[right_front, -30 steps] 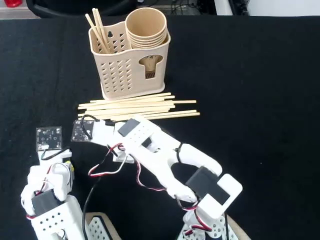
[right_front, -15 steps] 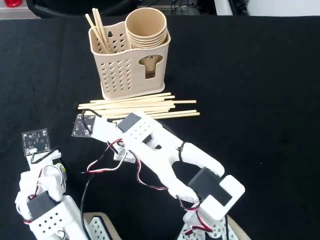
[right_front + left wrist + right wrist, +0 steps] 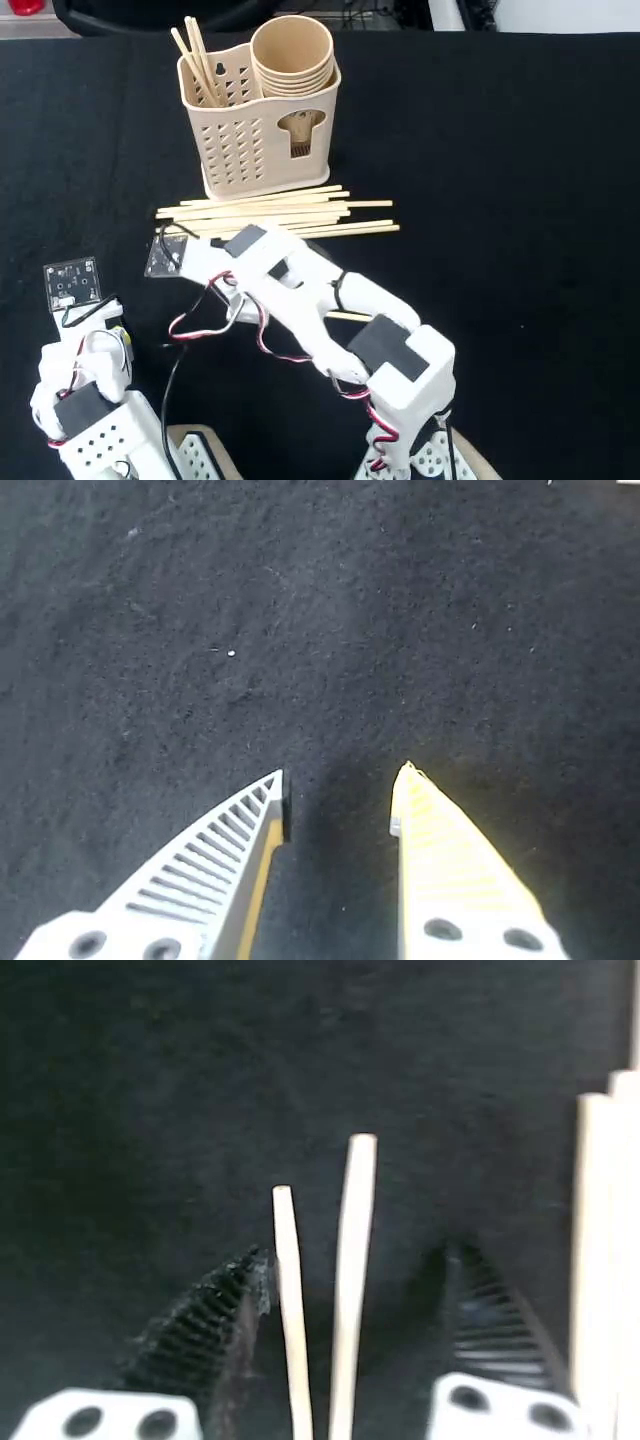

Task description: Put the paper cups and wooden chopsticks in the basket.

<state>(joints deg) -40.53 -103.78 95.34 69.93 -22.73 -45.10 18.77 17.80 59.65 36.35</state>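
Observation:
A beige perforated basket point(image 3: 262, 150) stands at the back, holding a stack of paper cups point(image 3: 292, 55) and a few wooden chopsticks point(image 3: 197, 55). Several more chopsticks point(image 3: 270, 212) lie in a row on the black cloth in front of it. My right arm point(image 3: 285, 285) stretches leftward just in front of that row. My right gripper point(image 3: 355, 1260) is open, with two chopsticks point(image 3: 350, 1250) lying lengthwise between its fingers and more chopsticks point(image 3: 600, 1260) beside it. My left gripper point(image 3: 340, 780) is open above bare cloth, near the front left.
The left arm point(image 3: 85, 390) is folded back at the table's front left corner. A chopstick end point(image 3: 347, 316) pokes out from under the right arm. Black cloth point(image 3: 520, 200) covers the table, with free room to the right of the basket.
The left arm pulled back toward the front left, then stayed. The right arm swung lower and leftward, and a chopstick end now shows from beneath it.

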